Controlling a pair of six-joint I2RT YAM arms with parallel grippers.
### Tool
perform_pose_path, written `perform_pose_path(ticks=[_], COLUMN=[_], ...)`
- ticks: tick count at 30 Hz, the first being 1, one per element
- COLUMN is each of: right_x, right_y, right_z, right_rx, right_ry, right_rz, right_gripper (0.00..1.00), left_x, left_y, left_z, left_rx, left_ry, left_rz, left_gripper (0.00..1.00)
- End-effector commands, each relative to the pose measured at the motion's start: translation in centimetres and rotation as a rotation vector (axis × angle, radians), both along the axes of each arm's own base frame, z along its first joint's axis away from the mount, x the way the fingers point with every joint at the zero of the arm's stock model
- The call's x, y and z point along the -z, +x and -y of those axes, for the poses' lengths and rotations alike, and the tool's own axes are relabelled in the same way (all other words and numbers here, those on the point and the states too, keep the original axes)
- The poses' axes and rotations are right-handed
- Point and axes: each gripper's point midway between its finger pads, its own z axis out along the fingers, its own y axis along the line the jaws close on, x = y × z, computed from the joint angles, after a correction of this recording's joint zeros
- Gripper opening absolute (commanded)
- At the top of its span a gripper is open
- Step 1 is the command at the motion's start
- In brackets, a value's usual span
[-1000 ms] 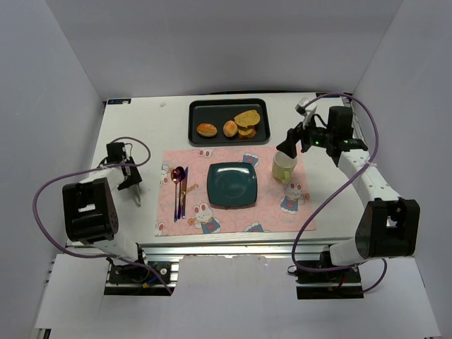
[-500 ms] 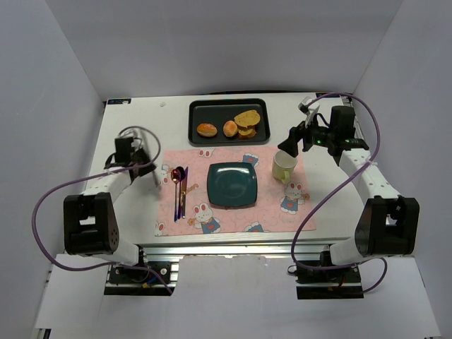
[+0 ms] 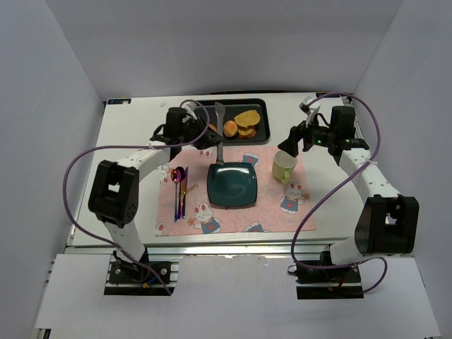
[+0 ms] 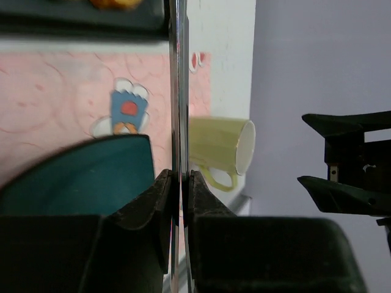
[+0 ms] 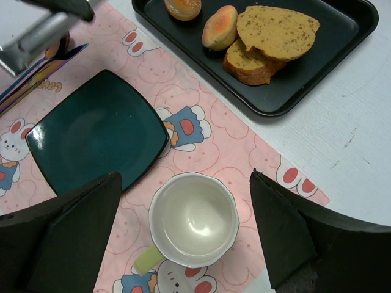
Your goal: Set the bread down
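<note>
Left claw [image 4: 179, 183] is pinched tight on a thin metal utensil [image 4: 177, 91], its blade standing straight up between the fingers in the wrist view. From above, the utensil runs from the black tray [image 5: 333, 55] down to the far edge of the teal plate [image 3: 232, 185]. The bread slices [image 5: 278, 30] lie in the tray at the back of the surface [image 5: 360, 140], with a small bun [image 5: 220, 27] touching them and another bun [image 5: 182, 6] just beside it. Right claw [image 5: 184, 177] is spread wide, hovering over the pale green mug [image 5: 192, 220] on the pink placemat [image 5: 214, 152].
</note>
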Motion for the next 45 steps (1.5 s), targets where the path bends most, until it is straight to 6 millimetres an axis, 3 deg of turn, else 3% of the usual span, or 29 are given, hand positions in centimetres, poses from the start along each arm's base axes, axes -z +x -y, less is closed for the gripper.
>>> perform_pose_path(ticks=[1,8,19,25,32,45], right_x=[-2.3,-2.2,-2.0,-1.9,-1.8,-1.7], right_y=[0.5,0.3,0.4,0.3,0.2,0.1], right_z=[0.1,0.3,0.3,0.5,0.7,0.6], right_rx=[-0.004,0.000,-0.004,0.000,0.006,0.000], right_ry=[0.020,0.019,0.025,0.024,0.023,0.029], right_rz=[0.075,0.078,0.069,0.070,0.068,0.070], right_gripper=[0.89,0.89,0.89,0.89,0.89,0.89], left_x=[-3.9,-3.2,-1.5,-2.1,0.0,-0.2], left_y=[-0.7,-0.4,-1.6,-1.1,-1.2,0.0], left_z=[4.0,6.3,6.1,6.6,6.4,7.0], left_rx=[0.068,0.052,0.001,0.005,-0.019,-0.077], left_ry=[-0.147,-0.155,-0.146,-0.169,-0.133,-0.227], left_rz=[-0.022,-0.084,-0.201,-0.202,-0.277,-0.339], left_gripper=[0.18,0.29,0.43,0.44,0.44,0.51])
